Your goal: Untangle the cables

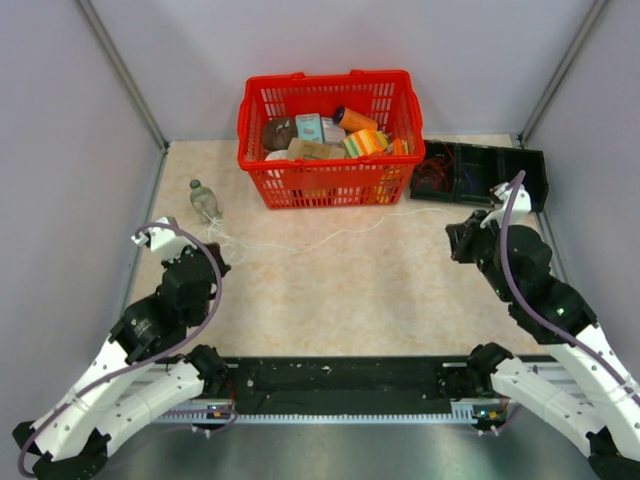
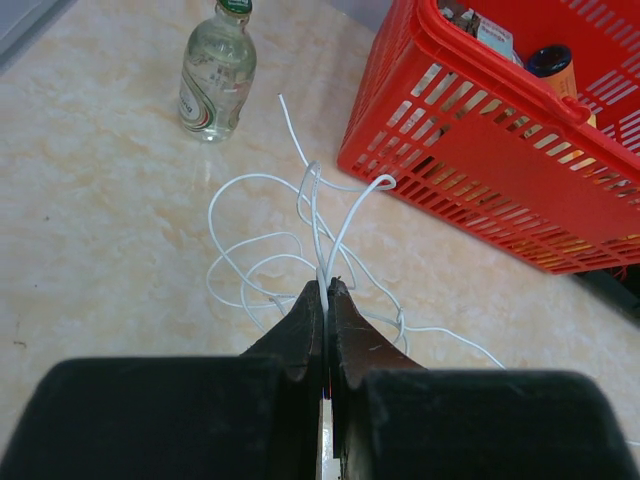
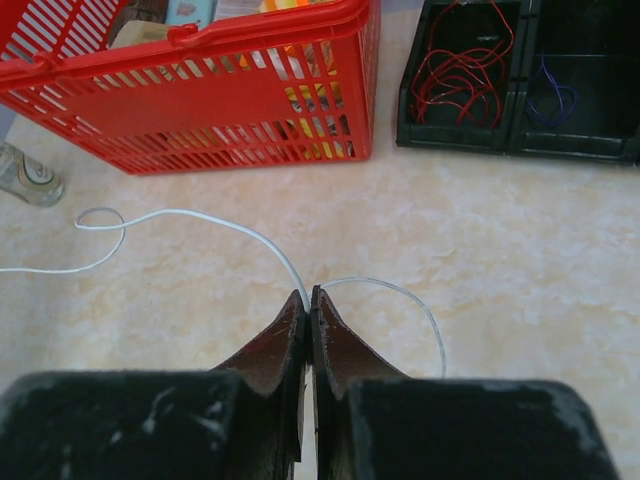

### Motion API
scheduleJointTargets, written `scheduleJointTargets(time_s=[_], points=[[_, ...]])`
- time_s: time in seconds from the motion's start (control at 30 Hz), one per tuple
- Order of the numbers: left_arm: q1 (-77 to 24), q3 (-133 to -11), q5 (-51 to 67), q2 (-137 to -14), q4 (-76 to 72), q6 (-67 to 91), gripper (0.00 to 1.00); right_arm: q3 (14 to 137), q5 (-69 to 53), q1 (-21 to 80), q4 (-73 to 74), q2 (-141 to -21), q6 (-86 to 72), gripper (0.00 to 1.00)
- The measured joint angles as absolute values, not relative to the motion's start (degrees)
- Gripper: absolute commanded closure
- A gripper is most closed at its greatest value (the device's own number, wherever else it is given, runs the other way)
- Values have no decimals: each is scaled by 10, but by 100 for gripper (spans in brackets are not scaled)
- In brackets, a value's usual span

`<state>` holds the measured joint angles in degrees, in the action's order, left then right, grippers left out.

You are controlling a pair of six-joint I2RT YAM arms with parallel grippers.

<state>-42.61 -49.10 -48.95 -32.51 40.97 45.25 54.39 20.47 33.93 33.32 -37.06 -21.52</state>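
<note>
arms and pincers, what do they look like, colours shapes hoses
The left arm and right arm have white lower shells and black joints, each with a purple hose along it. The left pincer and right pincer are black blocks with two dark fingers tapering to narrow tips.

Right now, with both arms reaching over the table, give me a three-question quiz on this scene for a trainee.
1. True or false: the left gripper is shut on a white cable.
2. In the right wrist view, what lies in the left black bin? A red wires; B green wires; C yellow wires.
3. Fill in: in the top view, the glass bottle sits to the ___ of the red basket.
Key: 1 true; 2 A, the red wires; 3 left.
</note>
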Motion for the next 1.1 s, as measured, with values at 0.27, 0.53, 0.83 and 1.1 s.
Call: scheduleJointTargets(time_s=[0.27, 0.53, 0.83, 1.1], points=[[-426, -516, -507, -323, 437, 446, 100, 562, 238, 339, 353, -359, -210, 100], [-426, -542, -556, -288, 465, 427, 100, 587, 275, 339, 367, -306, -209, 100], [-426, -574, -580, -275, 464, 385, 100, 601, 289, 339, 378, -303, -203, 100], [-425, -533, -455, -359, 406, 377, 100, 602, 162, 339, 377, -392, -212, 100]])
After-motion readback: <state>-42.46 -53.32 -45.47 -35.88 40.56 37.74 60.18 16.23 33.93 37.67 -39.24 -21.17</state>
